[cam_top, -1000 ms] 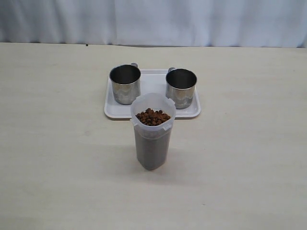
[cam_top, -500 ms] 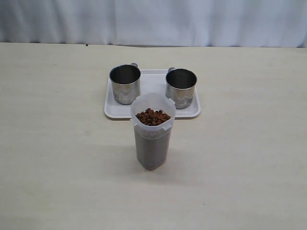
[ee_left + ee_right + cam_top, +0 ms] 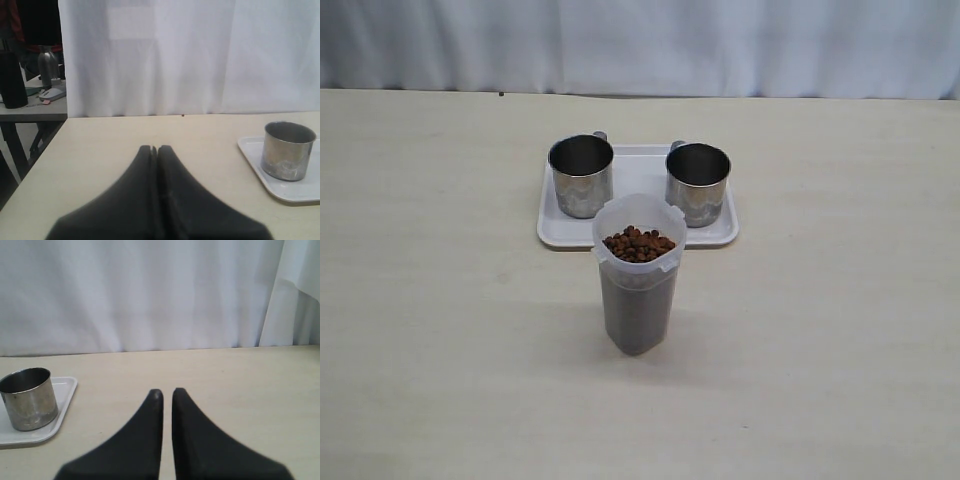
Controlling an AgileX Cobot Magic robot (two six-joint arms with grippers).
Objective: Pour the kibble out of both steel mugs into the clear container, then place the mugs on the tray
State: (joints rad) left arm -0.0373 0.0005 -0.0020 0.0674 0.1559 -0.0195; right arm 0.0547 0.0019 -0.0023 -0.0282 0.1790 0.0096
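Mugs [image 3: 582,175] glossy steel; container [image 3: 638,285] frosted plastic; tray [image 3: 638,232] smooth white, probably plastic; my fingers [image 3: 155,405] matt black.

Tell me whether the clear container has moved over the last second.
No. The clear container stands in the same spot just in front of the tray, its rim overlapping the tray's near edge exactly as before.

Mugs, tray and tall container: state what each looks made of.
The two short shiny cylindrical mugs: polished steel, mirror-like reflections. The flat white rectangular tray: probably plastic, smooth and matte. The tall frosted translucent container: likely plastic; brown pellets show through.
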